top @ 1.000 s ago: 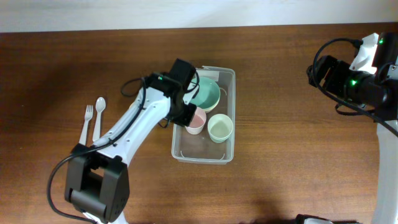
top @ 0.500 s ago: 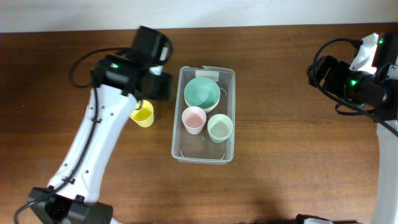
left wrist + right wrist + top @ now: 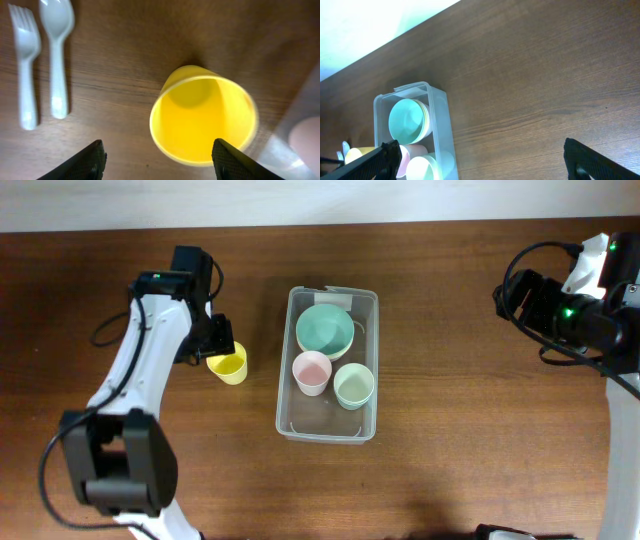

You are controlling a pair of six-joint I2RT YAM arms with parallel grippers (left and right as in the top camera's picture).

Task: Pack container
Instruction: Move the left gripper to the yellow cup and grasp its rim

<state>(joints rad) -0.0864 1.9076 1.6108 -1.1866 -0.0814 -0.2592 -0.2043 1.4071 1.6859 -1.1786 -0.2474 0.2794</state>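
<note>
The clear container (image 3: 322, 423) sits mid-table and holds a teal bowl (image 3: 325, 330), a pink cup (image 3: 311, 371) and a pale green cup (image 3: 354, 385). It also shows in the right wrist view (image 3: 438, 117). A yellow cup (image 3: 229, 364) stands upright on the table left of the container. My left gripper (image 3: 214, 340) is open and empty just above and beside the yellow cup (image 3: 202, 120), which lies ahead of and between the two fingertips (image 3: 160, 164). My right gripper (image 3: 487, 162) is open and empty, high over the far right of the table.
A white plastic fork (image 3: 25, 65) and spoon (image 3: 56, 55) lie side by side on the wood left of the yellow cup. In the overhead view the left arm covers them. The right arm (image 3: 570, 310) is at the right edge.
My left gripper has left the container, with the pink cup now standing inside it, and has swung left and back to hover at the yellow cup. The right arm has not moved.
</note>
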